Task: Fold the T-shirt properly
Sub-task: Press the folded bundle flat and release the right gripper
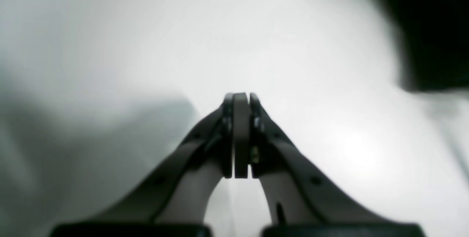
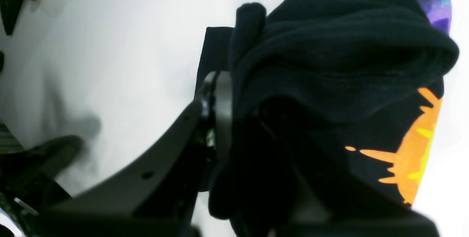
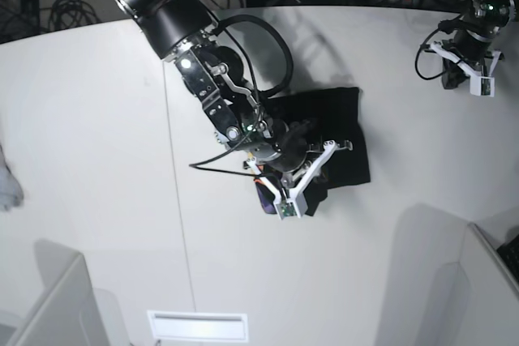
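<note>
The T-shirt (image 3: 336, 131) lay bunched mid-table, print partly showing. My right gripper (image 2: 238, 119) was clamped on a thick fold of it; my left gripper (image 1: 240, 99) sat closed and empty, well apart. I judged a slow, level pull would keep the edges aligned.

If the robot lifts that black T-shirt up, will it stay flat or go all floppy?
Probably floppy: the black cloth T-shirt with the orange print already bunches and droops in soft folds around the right tool. It likely sags rather than rolls. It looks light, and unlikely to break.
</note>
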Robot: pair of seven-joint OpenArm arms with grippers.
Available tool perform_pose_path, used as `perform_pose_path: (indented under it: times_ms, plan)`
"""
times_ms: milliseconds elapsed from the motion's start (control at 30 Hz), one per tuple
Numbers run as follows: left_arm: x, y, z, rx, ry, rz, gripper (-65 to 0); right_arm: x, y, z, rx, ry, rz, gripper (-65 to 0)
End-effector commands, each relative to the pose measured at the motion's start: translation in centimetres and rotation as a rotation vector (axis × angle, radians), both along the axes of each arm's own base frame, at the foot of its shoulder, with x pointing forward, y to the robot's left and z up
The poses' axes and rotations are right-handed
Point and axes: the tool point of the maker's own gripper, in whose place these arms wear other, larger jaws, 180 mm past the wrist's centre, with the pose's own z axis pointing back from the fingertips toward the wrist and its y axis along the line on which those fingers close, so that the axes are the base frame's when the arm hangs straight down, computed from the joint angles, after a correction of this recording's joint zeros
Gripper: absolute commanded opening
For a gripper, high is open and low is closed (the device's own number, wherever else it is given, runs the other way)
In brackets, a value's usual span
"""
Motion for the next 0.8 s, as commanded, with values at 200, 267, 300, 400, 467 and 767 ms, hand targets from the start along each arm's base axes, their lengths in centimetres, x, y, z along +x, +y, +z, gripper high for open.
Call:
perform_pose_path:
  times_ms: [200,267,300,400,467,767]
  plan:
    - [0.2,1.9,1.9,0.038,-0.053,0.025,-65.0,0.2,1.9,1.7,0.036,-0.041,0.03,-65.0]
    - [0.2,1.9,1.8,0.034,-0.051,0.027,-65.0,-0.5,2.6,1.6,0.027,-0.046,0.061,-65.0]
    - [0.2,1.9,1.8,0.033,-0.051,0.028,-65.0,-0.5,2.7,1.6,0.027,-0.047,0.062,-65.0]
    - [0.2,1.8,1.7,0.03,-0.052,0.027,-65.0,-0.4,2.7,1.8,0.029,-0.05,0.06,-65.0]
    - [0.2,1.8,1.7,0.029,-0.051,0.028,-65.0,0.1,2.4,2.0,0.032,-0.054,0.049,-65.0]
    - [0.1,1.8,1.6,0.029,-0.047,0.029,-65.0,1.2,1.5,0.1,-0.002,-0.008,-0.046,-65.0]
